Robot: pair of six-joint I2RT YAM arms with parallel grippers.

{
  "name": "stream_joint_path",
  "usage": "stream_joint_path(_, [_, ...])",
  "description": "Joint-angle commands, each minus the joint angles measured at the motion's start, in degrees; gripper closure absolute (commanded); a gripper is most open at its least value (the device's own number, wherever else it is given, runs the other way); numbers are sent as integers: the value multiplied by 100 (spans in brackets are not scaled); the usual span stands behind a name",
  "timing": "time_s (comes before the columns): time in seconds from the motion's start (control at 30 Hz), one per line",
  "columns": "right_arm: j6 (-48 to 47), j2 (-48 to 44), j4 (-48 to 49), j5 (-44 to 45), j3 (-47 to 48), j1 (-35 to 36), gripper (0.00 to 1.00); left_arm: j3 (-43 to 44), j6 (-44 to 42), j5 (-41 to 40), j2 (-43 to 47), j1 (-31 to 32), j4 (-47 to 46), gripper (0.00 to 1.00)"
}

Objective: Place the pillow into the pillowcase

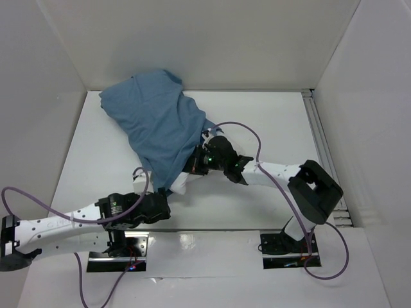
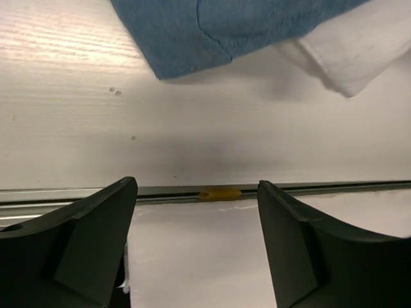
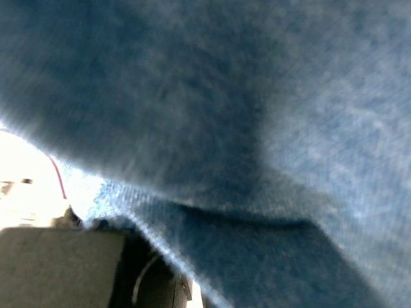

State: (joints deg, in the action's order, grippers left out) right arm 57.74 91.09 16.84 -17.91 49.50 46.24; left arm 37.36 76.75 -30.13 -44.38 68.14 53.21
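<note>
Since the pillowcase (image 1: 157, 122) is limp and light, it will likely bunch rather than hold an opening, so its near hem looks the best place to pinch. It lies left of centre on the surface (image 1: 270, 128), lying partly over the pillow (image 1: 182, 185), whose plump white corner pokes out at the near end. The left pincer (image 2: 196, 192) stands wide open, empty. The right pincer (image 1: 194, 163) is buried in blue cloth; its grip I cannot tell.

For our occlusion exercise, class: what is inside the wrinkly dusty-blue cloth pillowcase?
A corner of the plump white fabric pillow pokes out of the pillowcase; the rest is only partly covered by cloth.
</note>
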Motion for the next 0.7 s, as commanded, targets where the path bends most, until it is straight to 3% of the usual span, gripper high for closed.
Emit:
stream_joint_path(0.0, [194,330,802,-388,446,34,100,-63,385,-125,-132,24,155,10])
stream_joint_path(0.1, [194,410,803,-450,517,34,100,-63,498,-413,-255,24,224,10])
stream_joint_path(0.23, [194,287,672,-450,517,34,100,16,1279,-906,-545,24,672,14])
stream_joint_path(0.33, [142,138,619,-450,517,34,100,156,2419,-1484,-913,24,1199,17])
stream_joint_path(0.43, [89,6,496,-450,517,34,100,218,2809,-1942,-1334,24,1402,18])
stream_joint_path(0.57, [36,-47,346,-450,517,34,100,359,2565,-2233,-1652,24,1061,19])
stream_joint_path(0.67, [36,-47,346,-450,517,34,100,307,1821,-2357,-1653,24,474,19])
